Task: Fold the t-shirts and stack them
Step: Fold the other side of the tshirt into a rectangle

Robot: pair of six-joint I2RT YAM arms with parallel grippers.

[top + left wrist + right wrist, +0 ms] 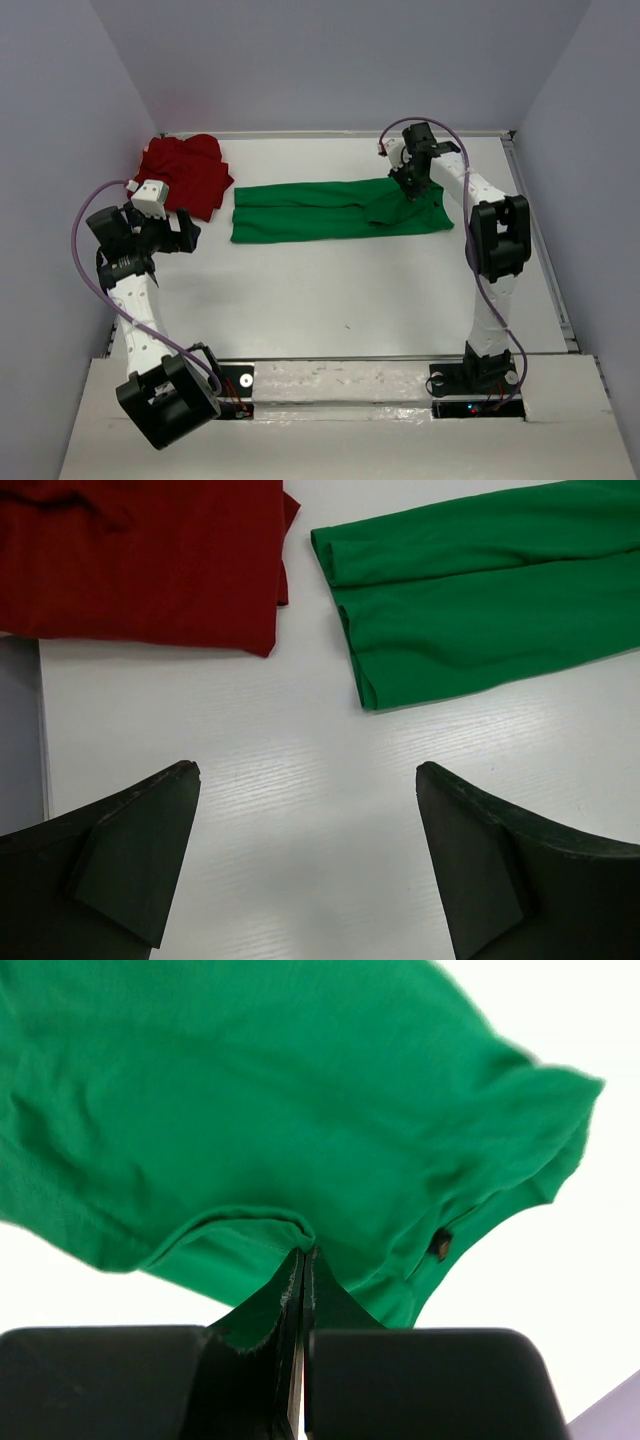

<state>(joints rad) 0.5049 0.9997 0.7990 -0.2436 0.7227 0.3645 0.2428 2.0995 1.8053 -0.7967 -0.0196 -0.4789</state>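
Right wrist view shows the right gripper (303, 1257) clamped tight on a raised fold of the green t-shirt (250, 1090) — apparently to carry that end over; the left gripper (306, 775) hovers spread wide and empty, red t-shirt (150, 560) at eleven o'clock, green at one.

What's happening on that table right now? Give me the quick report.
Right gripper shut on green t-shirt, right end. Left gripper open, empty. Red t-shirt far left, untouched. Nothing blocking.
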